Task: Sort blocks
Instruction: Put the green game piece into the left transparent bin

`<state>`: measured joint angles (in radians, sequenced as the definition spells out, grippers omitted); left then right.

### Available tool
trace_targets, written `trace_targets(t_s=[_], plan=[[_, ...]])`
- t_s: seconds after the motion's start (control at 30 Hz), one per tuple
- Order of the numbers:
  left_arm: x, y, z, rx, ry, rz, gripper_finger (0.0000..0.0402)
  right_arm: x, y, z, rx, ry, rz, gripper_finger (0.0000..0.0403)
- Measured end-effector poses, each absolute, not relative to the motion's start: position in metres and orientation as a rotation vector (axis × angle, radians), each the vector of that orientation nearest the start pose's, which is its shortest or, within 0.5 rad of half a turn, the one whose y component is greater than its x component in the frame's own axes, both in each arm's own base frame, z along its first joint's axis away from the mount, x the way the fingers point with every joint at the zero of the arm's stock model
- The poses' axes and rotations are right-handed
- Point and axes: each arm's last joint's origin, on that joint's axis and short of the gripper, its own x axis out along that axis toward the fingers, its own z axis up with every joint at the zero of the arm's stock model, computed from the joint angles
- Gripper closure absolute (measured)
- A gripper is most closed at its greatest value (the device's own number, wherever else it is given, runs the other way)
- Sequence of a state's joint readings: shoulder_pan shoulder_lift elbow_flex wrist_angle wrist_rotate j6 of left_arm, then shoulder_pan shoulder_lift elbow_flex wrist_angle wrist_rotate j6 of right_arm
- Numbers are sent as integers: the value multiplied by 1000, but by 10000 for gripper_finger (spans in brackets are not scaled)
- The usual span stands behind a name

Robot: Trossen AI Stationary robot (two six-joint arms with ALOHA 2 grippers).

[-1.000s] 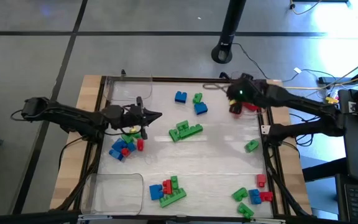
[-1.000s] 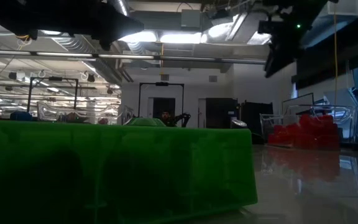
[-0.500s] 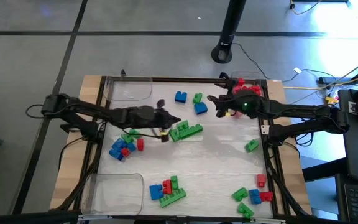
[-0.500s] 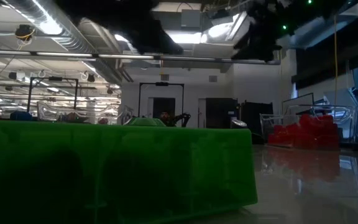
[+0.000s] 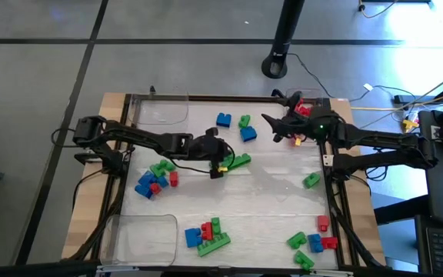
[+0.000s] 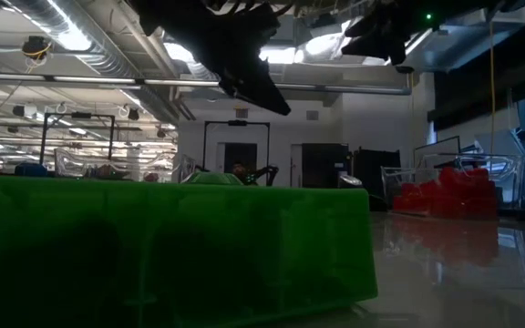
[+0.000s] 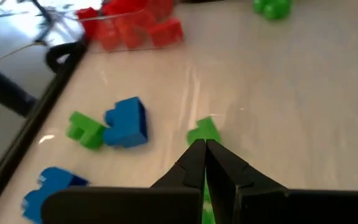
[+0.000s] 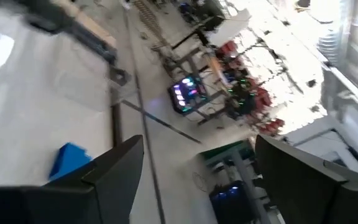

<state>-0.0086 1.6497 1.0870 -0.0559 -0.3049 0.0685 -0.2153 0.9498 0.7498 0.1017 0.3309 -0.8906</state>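
The left gripper (image 5: pixel 220 163) is positioned over the tabletop (image 5: pixel 268 196) centre, directly above the green block cluster (image 5: pixel 237 161); its fingers (image 7: pixel 205 163) are pressed together and carry nothing, the tips aimed at that cluster, probably as an approach. The right gripper (image 5: pixel 277 129) hovers beside the red blocks (image 5: pixel 302 107) collected in the far right corner, fingers (image 8: pixel 114 168) spread and empty, suggesting that corner serves as the red collection point. Unsorted blocks remain scattered: blue pieces (image 5: pixel 248 133) near the far edge, mixed piles (image 5: pixel 207 234) along the near edge.
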Motion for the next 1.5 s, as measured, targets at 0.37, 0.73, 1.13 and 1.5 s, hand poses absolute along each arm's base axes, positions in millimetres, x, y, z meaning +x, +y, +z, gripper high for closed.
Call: trace_targets(t_s=[0.37, 0.73, 1.13, 1.5], plan=[[357, 7, 229, 176, 647, 301, 386, 207, -53, 315, -820, 325, -374, 94], [362, 28, 204, 2, 717, 397, 201, 209, -53, 313, -820, 335, -366, 94], [365, 41, 166, -74, 855, 430, 179, 217, -55, 308, -847, 353, -367, 94], [372, 45, 157, -72, 837, 400, 181, 217, -55, 307, -853, 359, -365, 94]])
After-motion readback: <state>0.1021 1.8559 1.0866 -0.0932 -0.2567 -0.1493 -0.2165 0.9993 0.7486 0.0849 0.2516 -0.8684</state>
